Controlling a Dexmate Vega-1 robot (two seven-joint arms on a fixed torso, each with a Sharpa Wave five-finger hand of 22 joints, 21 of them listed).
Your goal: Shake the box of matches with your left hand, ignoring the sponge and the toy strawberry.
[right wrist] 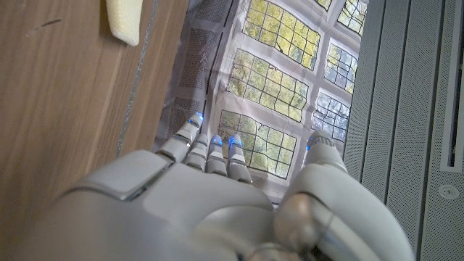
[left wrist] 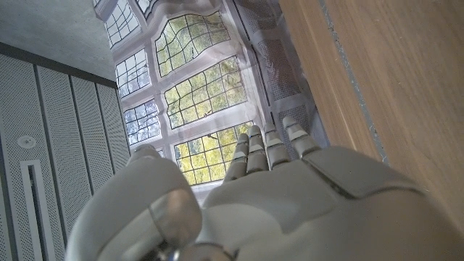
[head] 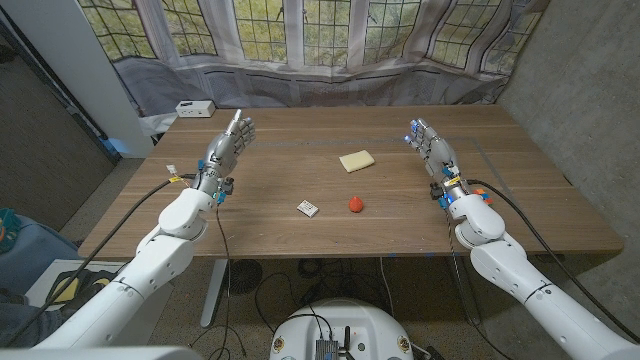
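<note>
Left hand [head: 228, 142] empty, fingers straight and apart, poised at table's [head: 520, 215] left side. Matchbox [head: 308, 208] lies well off toward its inner side, nearer robot, just beside toy strawberry [head: 355, 204]; sponge [head: 356, 160] beyond. Best: approach from above, pinch box's long edges, avoid nudging strawberry.

Left arm: reaches in from the table's near left corner.
Left hand [head: 226, 148]: empty near the left edge, fingers straight and apart.
Right arm: reaches in from the near right corner.
Right hand [head: 430, 143]: empty near the right edge, fingers straight.
</note>
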